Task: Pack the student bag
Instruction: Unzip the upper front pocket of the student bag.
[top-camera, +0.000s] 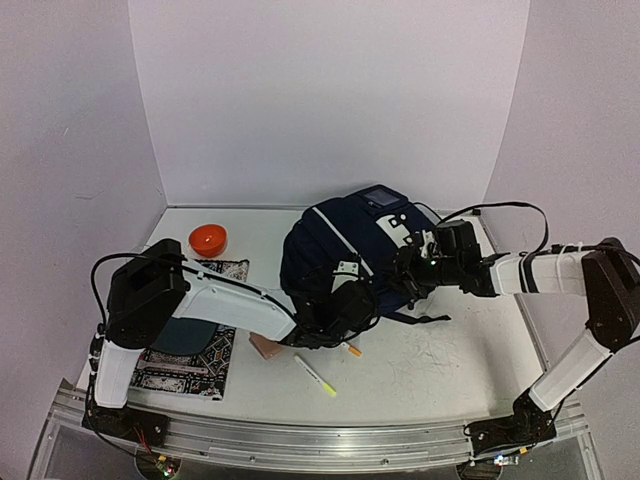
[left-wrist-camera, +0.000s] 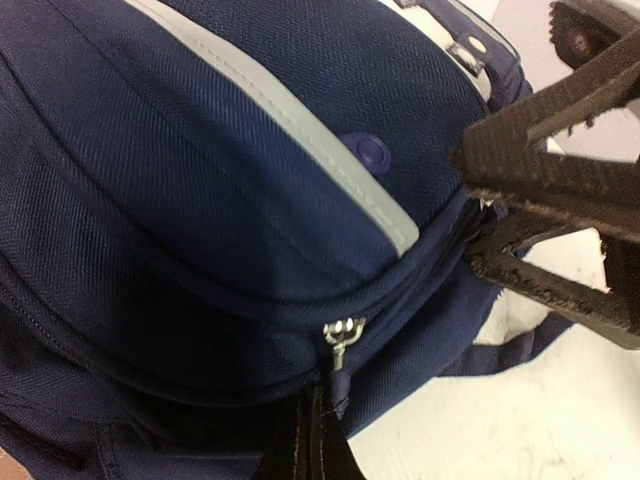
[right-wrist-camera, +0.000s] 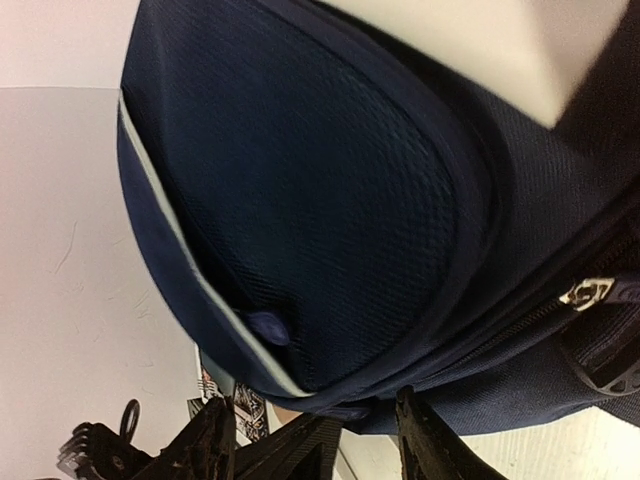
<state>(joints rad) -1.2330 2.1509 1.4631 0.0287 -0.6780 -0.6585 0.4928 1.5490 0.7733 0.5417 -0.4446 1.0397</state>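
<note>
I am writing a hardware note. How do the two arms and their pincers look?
Both arms have white links with black joint housings. The left arm and right arm carry thin black cables. The pincer fingers are dark and ribbed, with scuffed edges.

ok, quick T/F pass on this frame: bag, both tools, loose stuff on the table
1. The student bag sits mid-table between both arms. True.
2. The left tool is wide open above the bag. False: it is shut, down at the bag's near edge; whether it pinches fabric cannot be told.
3. An orange bowl sits at the far left of the table. True.
4. The yellow-tipped pen is inside the bag. False: it lies on the table in front of the bag.
5. The right tool is parked off the table. False: it is at the bag's right side, jaws apart.
6. A patterned book lies under the left arm. True.
</note>
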